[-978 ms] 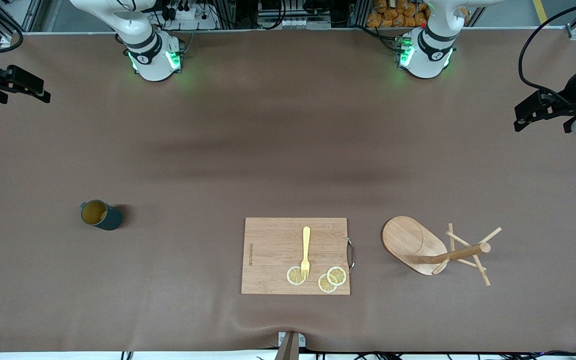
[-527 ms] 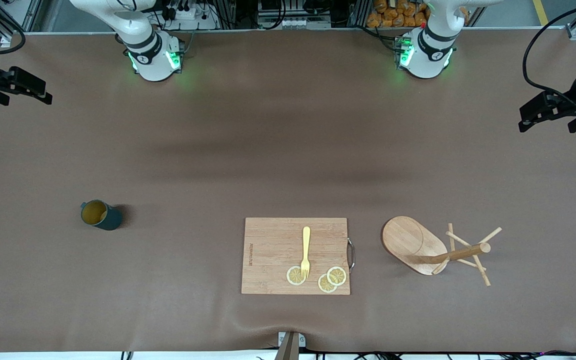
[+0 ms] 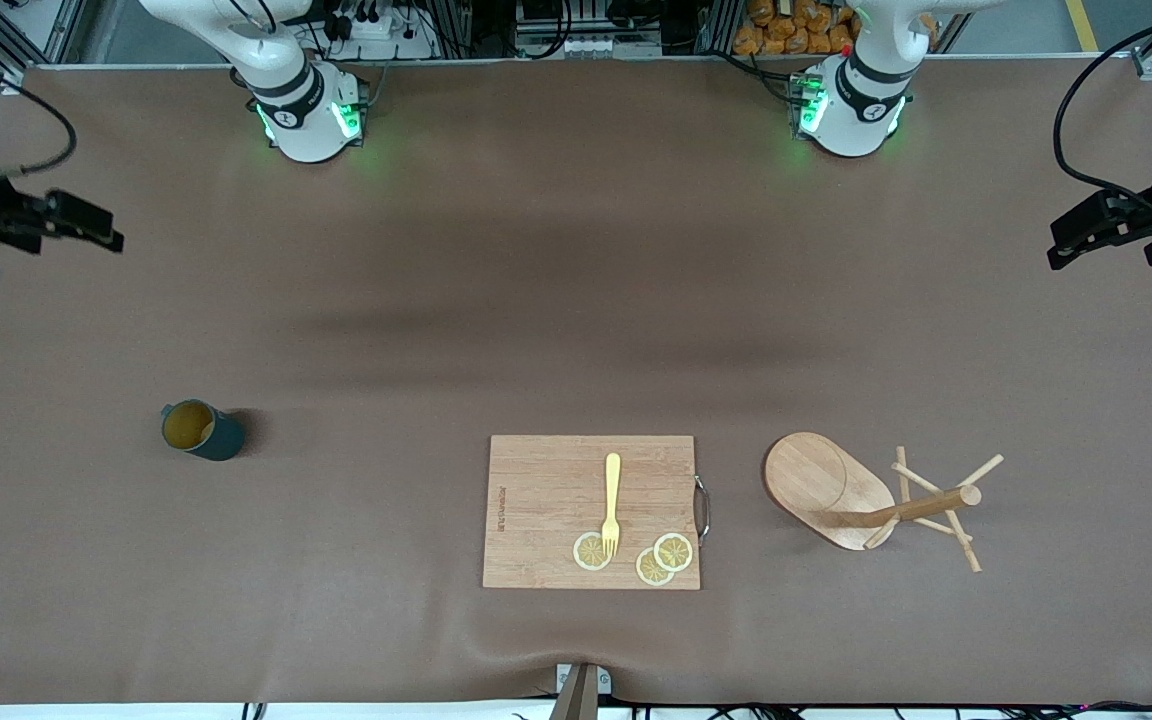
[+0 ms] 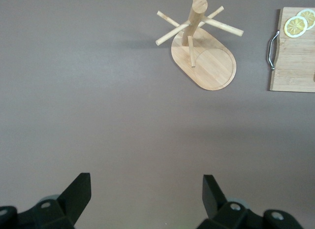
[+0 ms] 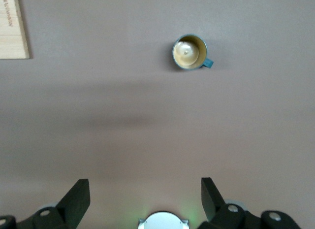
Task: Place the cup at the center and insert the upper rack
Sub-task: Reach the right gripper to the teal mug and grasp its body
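Cup (image 3: 201, 430), small dark teal ribbed mug, stands toward the right arm's end; light wooden mug-tree rack (image 3: 871, 497) near the left's. Right gripper (image 5: 142, 199) and left gripper (image 4: 146, 197) hang spread, empty, above bare table, the right beginning to reach down toward the cup.

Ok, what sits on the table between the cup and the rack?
In the front view, the cutting board with a fork and lemon slices lies between cup and upper rack.
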`<state>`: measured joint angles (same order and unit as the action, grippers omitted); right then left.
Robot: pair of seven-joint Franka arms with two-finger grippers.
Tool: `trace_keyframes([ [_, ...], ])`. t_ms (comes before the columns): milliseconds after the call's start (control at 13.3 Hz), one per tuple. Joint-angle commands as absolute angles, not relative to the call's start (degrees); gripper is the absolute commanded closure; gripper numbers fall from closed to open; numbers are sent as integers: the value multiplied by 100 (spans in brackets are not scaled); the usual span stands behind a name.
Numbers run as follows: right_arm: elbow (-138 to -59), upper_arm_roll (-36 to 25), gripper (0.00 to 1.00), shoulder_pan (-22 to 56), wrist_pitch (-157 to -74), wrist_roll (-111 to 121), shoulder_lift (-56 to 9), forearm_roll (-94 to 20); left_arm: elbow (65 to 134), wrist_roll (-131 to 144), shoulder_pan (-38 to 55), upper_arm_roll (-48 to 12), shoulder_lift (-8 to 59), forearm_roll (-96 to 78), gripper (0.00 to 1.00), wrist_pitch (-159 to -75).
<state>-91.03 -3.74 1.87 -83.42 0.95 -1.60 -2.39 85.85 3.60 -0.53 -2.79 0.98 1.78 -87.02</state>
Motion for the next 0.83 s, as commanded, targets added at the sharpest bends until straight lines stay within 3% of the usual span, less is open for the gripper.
trace_keyframes([
  [0,-9000,-404,0,202,-8717,79,-868,-325,8543,369,-62,-325,149,211,0,-8692],
  [753,-9044,-404,0,141,-10730,851,-2697,-325,8560,360,-44,-334,176,220,0,-8701],
])
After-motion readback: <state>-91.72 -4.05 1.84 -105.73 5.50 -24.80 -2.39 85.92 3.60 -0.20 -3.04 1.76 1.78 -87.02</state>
